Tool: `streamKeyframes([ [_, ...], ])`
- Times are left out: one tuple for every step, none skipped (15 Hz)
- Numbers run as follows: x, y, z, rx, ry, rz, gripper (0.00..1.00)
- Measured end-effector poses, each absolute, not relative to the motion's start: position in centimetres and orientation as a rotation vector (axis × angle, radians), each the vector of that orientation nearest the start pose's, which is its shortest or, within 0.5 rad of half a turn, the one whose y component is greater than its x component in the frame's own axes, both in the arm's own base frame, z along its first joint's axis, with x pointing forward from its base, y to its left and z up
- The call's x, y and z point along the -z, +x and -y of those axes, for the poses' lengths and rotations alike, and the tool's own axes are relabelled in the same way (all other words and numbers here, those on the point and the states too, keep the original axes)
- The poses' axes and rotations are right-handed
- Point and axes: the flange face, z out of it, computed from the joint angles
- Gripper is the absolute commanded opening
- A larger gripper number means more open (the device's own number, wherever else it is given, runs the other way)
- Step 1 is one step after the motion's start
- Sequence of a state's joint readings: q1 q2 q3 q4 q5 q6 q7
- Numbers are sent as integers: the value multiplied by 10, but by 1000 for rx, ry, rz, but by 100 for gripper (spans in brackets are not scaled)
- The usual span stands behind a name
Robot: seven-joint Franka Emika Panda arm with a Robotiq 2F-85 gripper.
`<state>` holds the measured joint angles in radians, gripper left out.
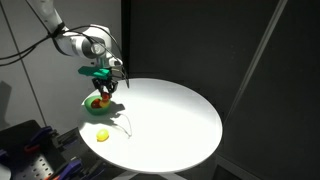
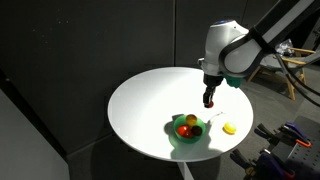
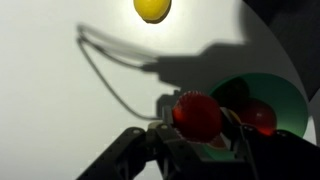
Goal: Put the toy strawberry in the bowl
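I am gripping the tiny red-orange toy strawberry [image 3: 197,115] in the closed tool [image 2: 209,101], hovering by the rim of the shallow bright green plastic bowl [image 3: 270,88] near the edge of the white surface [image 2: 150,100], the move over the bowl and the release remaining.

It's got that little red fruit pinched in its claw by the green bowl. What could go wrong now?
The gripper holds the toy strawberry not squarely over the bowl, so a release now might hit the rim and roll across the table. The bowl sits near the table edge, so a bump could push it off. Another red toy inside could make the strawberry bounce out.
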<state>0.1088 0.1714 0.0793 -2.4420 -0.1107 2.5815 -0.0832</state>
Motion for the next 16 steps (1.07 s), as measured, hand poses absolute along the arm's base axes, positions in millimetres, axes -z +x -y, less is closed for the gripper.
streamKeyframes([
  [-230,474,-97,-53,-3129,593,23],
  [-230,472,-101,-59,-3123,608,23],
  [-231,471,-105,-63,-3116,624,23],
  [-231,469,-108,-67,-3111,637,23],
  [-232,468,-111,-68,-3108,648,23],
  [-234,466,-113,-68,-3106,657,23],
  [-235,464,-115,-68,-3105,664,23],
  [-236,463,-116,-69,-3104,669,23],
  [-237,462,-117,-70,-3104,674,23],
  [-238,461,-118,-71,-3103,678,23],
  [-239,460,-119,-71,-3103,680,23],
  [-240,460,-119,-71,-3103,682,48],
  [-240,460,-119,-71,-3103,682,48],
  [-239,459,-119,-74,-3103,682,48],
  [-238,459,-119,-77,-3103,682,48],
  [-237,459,-119,-79,-3102,682,48],
])
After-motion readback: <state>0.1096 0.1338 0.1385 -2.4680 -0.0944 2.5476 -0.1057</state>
